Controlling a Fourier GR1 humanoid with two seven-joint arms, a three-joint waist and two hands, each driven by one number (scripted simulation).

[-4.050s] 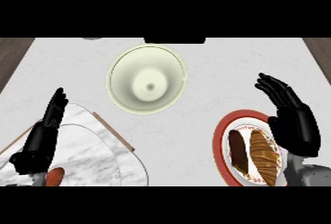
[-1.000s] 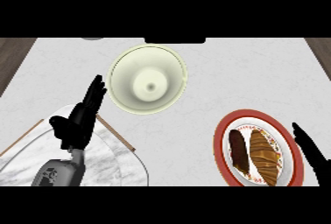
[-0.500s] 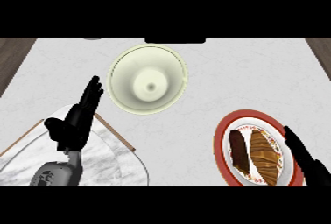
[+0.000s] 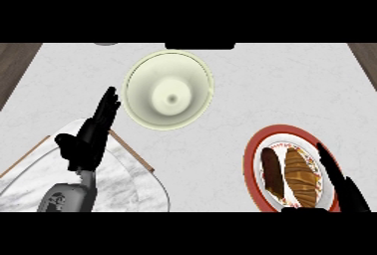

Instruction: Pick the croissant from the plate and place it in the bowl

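— Right robot hand (image 4: 345, 189) first: how does it stand?

— Mine comes in at the lower right corner of the head view, fingers straight and close together, pointing up and a little to the left. It is open and holds nothing. It lies along the right rim of the plate (image 4: 253, 149), and whether it touches that rim I cannot tell.

— And the croissant?

— The croissant (image 4: 300, 177) lies on the plate, just to the left of those fingers, its length running up and down the view. No finger is curled round it. A dark brown piece (image 4: 272, 172) lies just beside it on the plate's left half.

— Your other one?

— My left robot hand (image 4: 91, 135) is also open, fingers straight and slanting up to the right. It is above a marbled board (image 4: 126, 185) with a wooden edge at the lower left, and my grey forearm (image 4: 66, 197) shows below it. The fingertips come near the left rim of the bowl (image 4: 169, 62) without touching it.

— Where is the bowl from the plate?

— It is pale cream with nothing in it, in the upper middle of the white table (image 4: 294, 84), well apart from the red-rimmed plate at the lower right.
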